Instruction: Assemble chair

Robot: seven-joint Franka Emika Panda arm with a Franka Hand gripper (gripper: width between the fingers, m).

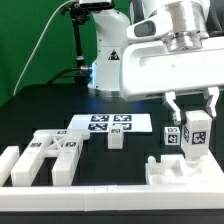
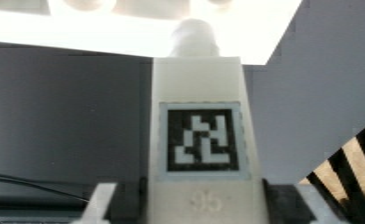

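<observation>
At the near edge of the table [image 1: 120, 168], on the exterior view's right, lies a blocky white chair piece [image 1: 178, 172]. Right over it, the gripper [image 1: 192, 112] has its jaws clamped on an upright tagged leg [image 1: 195, 138]. Bare dark tabletop separates them from the loose panels [image 1: 50, 150] to the left. The marker board [image 1: 108, 124] lies farther back.

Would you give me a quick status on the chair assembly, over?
End effector shut on tagged leg, upright. Leg over white block; contact unclear. Nothing blocking seen.
</observation>
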